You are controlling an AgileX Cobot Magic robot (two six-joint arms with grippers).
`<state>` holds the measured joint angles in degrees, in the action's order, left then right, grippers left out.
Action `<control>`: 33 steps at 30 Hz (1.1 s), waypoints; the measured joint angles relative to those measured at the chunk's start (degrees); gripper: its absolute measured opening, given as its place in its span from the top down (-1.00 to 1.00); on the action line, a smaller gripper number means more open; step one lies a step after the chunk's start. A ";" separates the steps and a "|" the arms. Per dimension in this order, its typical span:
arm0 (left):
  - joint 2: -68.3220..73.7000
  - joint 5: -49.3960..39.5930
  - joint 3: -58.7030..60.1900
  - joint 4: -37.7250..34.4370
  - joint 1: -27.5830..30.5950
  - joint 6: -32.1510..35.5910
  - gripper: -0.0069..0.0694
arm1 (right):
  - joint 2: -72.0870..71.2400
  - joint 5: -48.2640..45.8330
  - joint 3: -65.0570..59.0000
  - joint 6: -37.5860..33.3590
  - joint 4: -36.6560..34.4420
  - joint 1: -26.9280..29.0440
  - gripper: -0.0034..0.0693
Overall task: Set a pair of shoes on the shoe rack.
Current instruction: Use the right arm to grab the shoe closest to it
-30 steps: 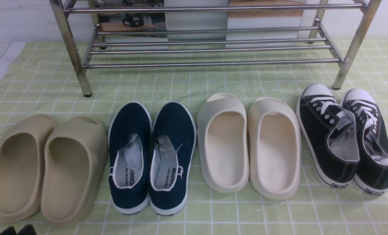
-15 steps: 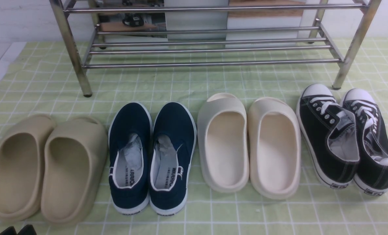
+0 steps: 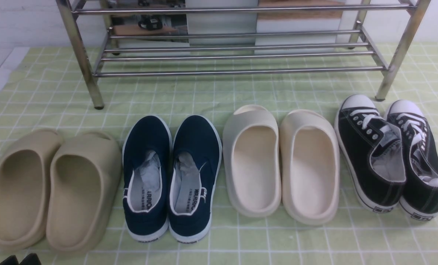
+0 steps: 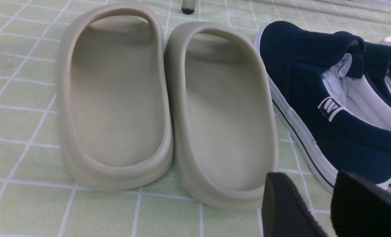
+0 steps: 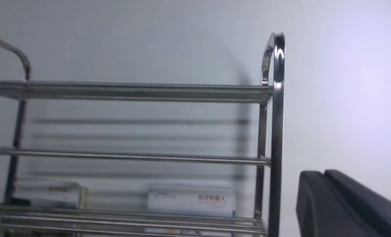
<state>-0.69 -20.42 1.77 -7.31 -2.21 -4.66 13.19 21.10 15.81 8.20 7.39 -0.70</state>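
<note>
Sneakers (image 3: 390,158), black with white laces, sit side by side at the surface's right edge, toes toward the shoe rack (image 3: 233,70) along the far edge. Right claw (image 5: 323,177) is pressed together, empty, facing the rack. Left claw (image 4: 313,191) stands slightly spread by the tan slippers (image 4: 116,98). Best to spread the right claw first, then pinch both inner heel collars together.

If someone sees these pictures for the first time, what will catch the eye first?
Four pairs of footwear stand in one row on the green checked cloth: tan slides at the left, then navy slip-ons, cream slides, and black sneakers at the right. Behind them stands the shiny steel rack.
</note>
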 joint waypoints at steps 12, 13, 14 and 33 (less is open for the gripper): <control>0.00 0.00 0.00 0.00 0.00 0.00 0.19 | 44.79 -35.71 27.30 -2.14 -1.80 -4.54 0.89; 0.00 0.00 0.00 0.00 0.00 0.00 0.19 | 51.08 -44.66 31.90 -1.83 -3.40 -7.20 0.88; 0.00 0.00 0.00 0.00 0.00 0.00 0.19 | 53.87 -48.45 34.04 -1.83 -4.17 -8.92 0.87; 0.00 0.00 0.00 0.00 0.00 0.00 0.19 | 85.03 -73.60 54.05 -1.38 -7.94 -17.60 -0.54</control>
<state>-0.69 -20.42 1.77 -7.31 -2.21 -4.66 98.22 -52.50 69.86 6.82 -0.55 -18.30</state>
